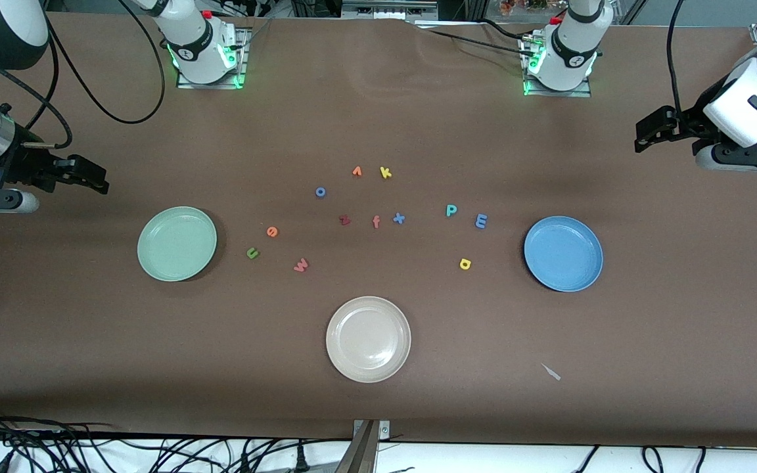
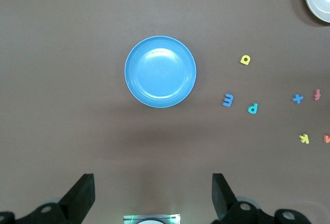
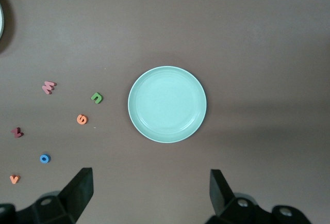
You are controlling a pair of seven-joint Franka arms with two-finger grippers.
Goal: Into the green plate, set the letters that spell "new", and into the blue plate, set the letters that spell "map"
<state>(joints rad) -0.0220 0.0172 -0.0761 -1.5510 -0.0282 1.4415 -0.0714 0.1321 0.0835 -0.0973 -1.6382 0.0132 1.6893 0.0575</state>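
Note:
The green plate (image 1: pixel 177 244) (image 3: pixel 167 104) lies toward the right arm's end, bare. Beside it are the green n (image 1: pixel 252 253) (image 3: pixel 96 97), orange e (image 1: pixel 272 231) (image 3: pixel 81 119) and salmon w (image 1: pixel 301 265) (image 3: pixel 48 86). The blue plate (image 1: pixel 563 253) (image 2: pixel 160 72), also bare, lies toward the left arm's end, with the blue m (image 1: pixel 481 221) (image 2: pixel 228 100), teal p (image 1: pixel 451 210) (image 2: pixel 252 108) and yellow a (image 1: pixel 464 264) (image 2: pixel 245 59) close by. My right gripper (image 1: pixel 97 180) (image 3: pixel 149 190) and left gripper (image 1: pixel 644 136) (image 2: pixel 153 193) hang open and empty over the table's ends.
A beige plate (image 1: pixel 368 338) sits nearest the front camera, mid-table. Spare letters lie in the middle: blue o (image 1: pixel 320 192), orange v (image 1: pixel 357 171), yellow k (image 1: pixel 386 173), dark red z (image 1: pixel 344 220), orange-red f (image 1: pixel 376 222), blue x (image 1: pixel 399 218). A white scrap (image 1: pixel 551 372) lies near the front edge.

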